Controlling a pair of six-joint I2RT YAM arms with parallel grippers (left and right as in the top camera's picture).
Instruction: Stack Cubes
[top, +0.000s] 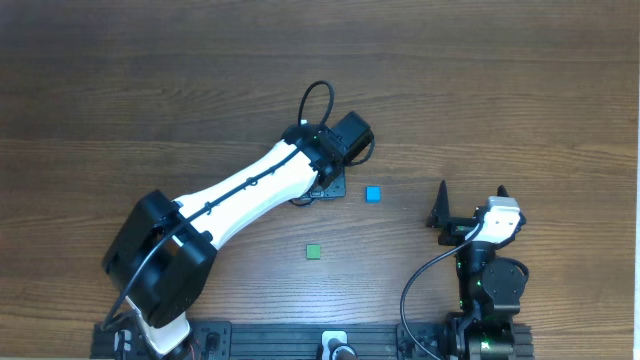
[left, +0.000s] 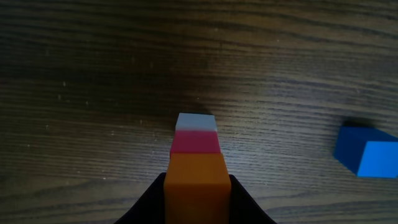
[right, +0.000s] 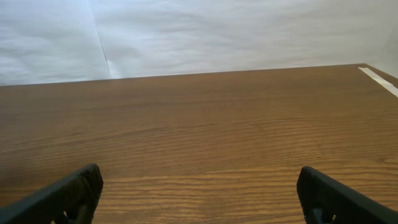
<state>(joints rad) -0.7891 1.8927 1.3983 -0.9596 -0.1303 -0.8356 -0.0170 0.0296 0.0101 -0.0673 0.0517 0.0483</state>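
Left gripper (left: 197, 194) clamped on orange cube (left: 197, 171), directly over red cube (left: 195, 142) and white cube (left: 196, 122); probably squaring up stack. Blue cube (left: 367, 152) and green cube (top: 313, 252) lie apart on table (top: 150, 80), not stacked yet. Right gripper (right: 199, 205): fingers spread, holding nothing, parked aside.
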